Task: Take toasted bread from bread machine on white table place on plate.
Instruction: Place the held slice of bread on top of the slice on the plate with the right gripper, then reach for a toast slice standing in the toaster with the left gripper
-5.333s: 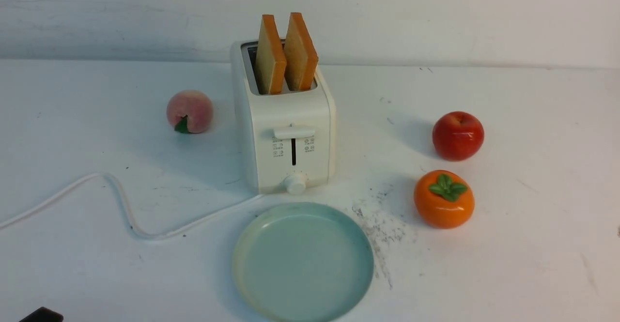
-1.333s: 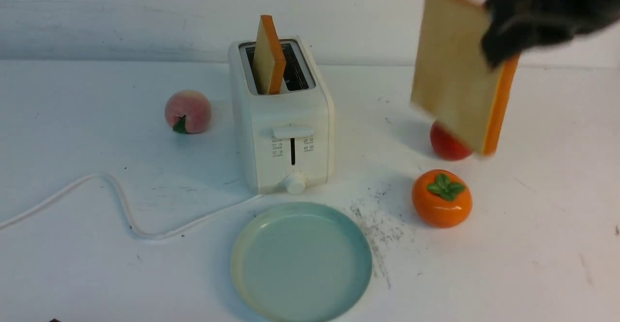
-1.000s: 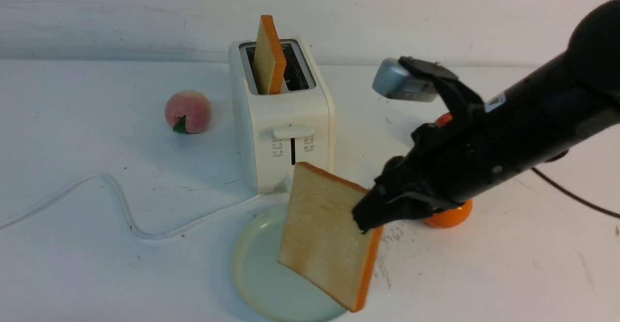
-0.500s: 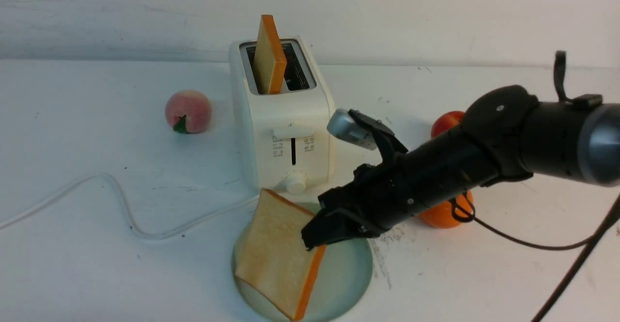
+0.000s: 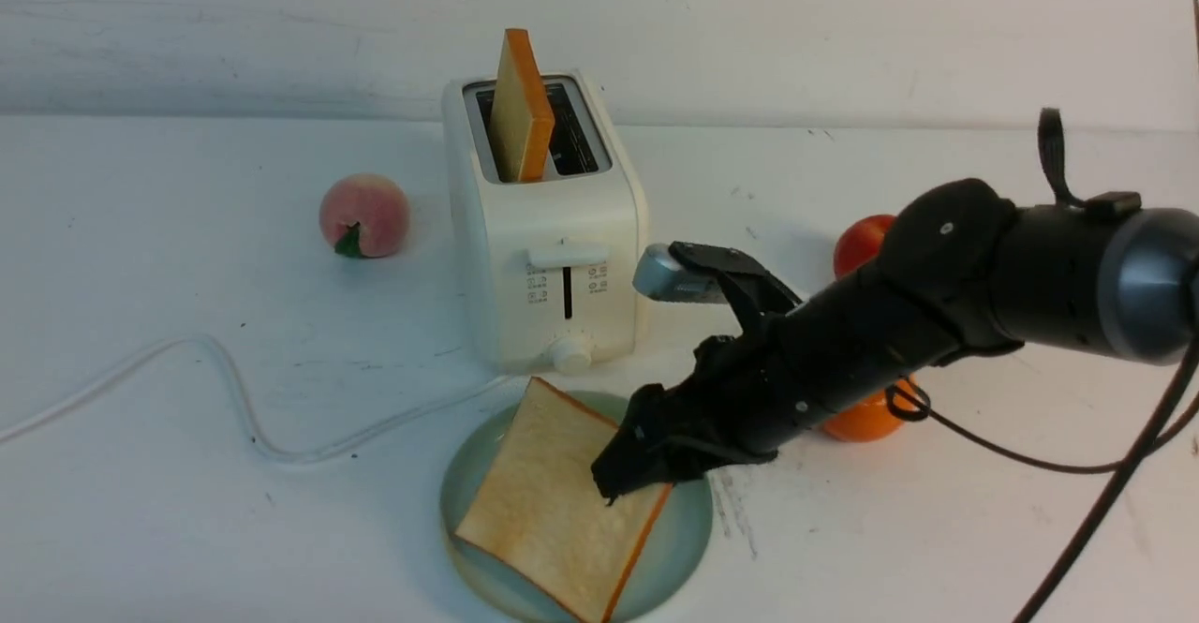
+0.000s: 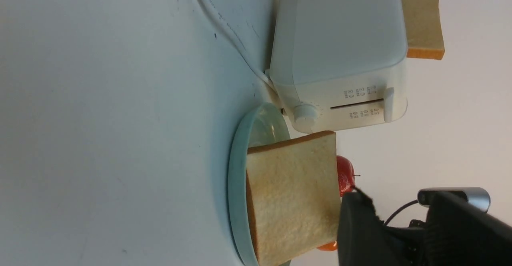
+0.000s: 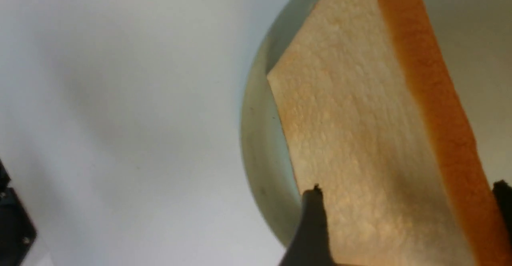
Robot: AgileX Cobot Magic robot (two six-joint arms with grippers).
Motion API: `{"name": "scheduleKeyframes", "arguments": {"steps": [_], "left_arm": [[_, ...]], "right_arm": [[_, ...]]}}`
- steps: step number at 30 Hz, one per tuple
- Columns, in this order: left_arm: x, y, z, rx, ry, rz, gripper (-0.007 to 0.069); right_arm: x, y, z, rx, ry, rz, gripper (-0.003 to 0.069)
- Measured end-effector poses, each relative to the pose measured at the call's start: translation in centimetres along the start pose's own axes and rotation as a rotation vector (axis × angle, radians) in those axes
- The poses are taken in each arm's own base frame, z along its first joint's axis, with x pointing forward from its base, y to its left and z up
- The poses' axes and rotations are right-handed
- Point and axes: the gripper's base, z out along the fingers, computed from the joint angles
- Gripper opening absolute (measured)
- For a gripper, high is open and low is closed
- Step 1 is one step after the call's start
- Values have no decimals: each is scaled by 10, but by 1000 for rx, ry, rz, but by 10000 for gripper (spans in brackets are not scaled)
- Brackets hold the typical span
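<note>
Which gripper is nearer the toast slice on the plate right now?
Right. The right gripper sits at the toast slice right edge, over the plate, jaws spread. The left gripper is out of sight; its wrist camera sees the slice from farther back.

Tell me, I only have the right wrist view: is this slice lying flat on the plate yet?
Observer: No. The left wrist view shows the slice tilted: one edge down in the plate, the edge by the fingers raised.
Operator: Anything left in the toaster?
Observer: A second slice stands in the left slot of the toaster; the right slot is empty.
Operator: Obstacles near my arm?
Observer: An orange fruit and a red apple sit on the table, partly hidden behind the forearm.
</note>
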Motion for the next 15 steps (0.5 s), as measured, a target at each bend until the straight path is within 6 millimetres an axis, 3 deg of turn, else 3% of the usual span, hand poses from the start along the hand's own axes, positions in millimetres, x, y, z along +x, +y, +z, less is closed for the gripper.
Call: {"name": "scheduleKeyframes", "arguments": {"steps": [4,7,8,12,15], "left_arm": [[0,0,0,0,0,0,237],[0,0,0,0,0,0,237],[0,0,0,-2,3,-1,237],[5,-3,-1,-6,59,-46,172],[5,-30,-11,61,87,27,71]], "right_arm": [[-9,6,-24,100,-33,-101,612],[-17,14,-45,162,-68,-164,612],[-21,20,-60,203,-91,-199,601],[-24,42,-115,330,-117,-267,510],[-15,55,-155,442,-99,-261,386]]}}
